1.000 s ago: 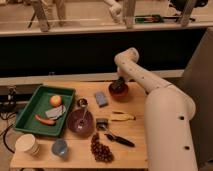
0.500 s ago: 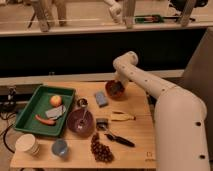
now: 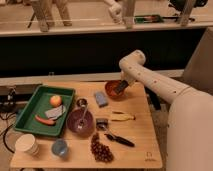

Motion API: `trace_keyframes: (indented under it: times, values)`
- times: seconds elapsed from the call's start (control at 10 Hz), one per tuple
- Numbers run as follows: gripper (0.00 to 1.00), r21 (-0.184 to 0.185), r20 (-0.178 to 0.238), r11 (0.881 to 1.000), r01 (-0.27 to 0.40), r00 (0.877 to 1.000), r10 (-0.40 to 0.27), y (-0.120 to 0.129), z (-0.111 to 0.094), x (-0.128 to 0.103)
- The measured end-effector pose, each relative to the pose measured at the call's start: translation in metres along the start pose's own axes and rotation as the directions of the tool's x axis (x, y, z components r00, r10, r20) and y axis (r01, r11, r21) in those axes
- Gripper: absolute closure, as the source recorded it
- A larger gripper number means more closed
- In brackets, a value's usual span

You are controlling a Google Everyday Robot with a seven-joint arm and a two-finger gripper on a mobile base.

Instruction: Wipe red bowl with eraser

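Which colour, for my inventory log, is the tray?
Green tray, camera view; gripper is at the red bowl.

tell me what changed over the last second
The gripper stayed down in the red bowl at the far edge of the table, shifting only slightly. The arm swung its elbow a little away from the green tray. No grasp or release is visible. The red bowl has shifted a little to the left; the green tray, purple bowl and grapes have not moved.

A green tray (image 3: 25,111) holds an apple (image 3: 56,100). Near it sit a purple bowl (image 3: 80,120), a banana (image 3: 123,116), grapes (image 3: 101,149) and a white cup (image 3: 26,145).
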Motion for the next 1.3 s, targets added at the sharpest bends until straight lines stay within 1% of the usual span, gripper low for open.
trace_keyframes:
  times: [0.2,0.3,0.5,0.7,0.9,1.1,1.3]
  values:
    - [1.00,-0.006,-0.023,1.000,-0.013,1.000,0.013,-0.001,-0.001,0.008]
    - [1.00,-0.008,-0.026,1.000,-0.017,1.000,0.017,-0.002,0.001,0.010]
    - [1.00,-0.007,-0.025,1.000,-0.008,1.000,0.008,-0.014,0.009,0.010]
    - [1.00,-0.011,-0.023,1.000,-0.005,1.000,0.005,-0.019,0.018,0.013]
    - [1.00,-0.013,-0.016,1.000,0.007,1.000,-0.007,-0.028,0.026,0.012]
    - [1.00,-0.012,-0.003,0.999,0.030,1.000,-0.030,-0.037,0.032,0.003]
    - [1.00,-0.013,0.021,0.999,0.052,0.998,-0.052,-0.041,0.036,-0.006]
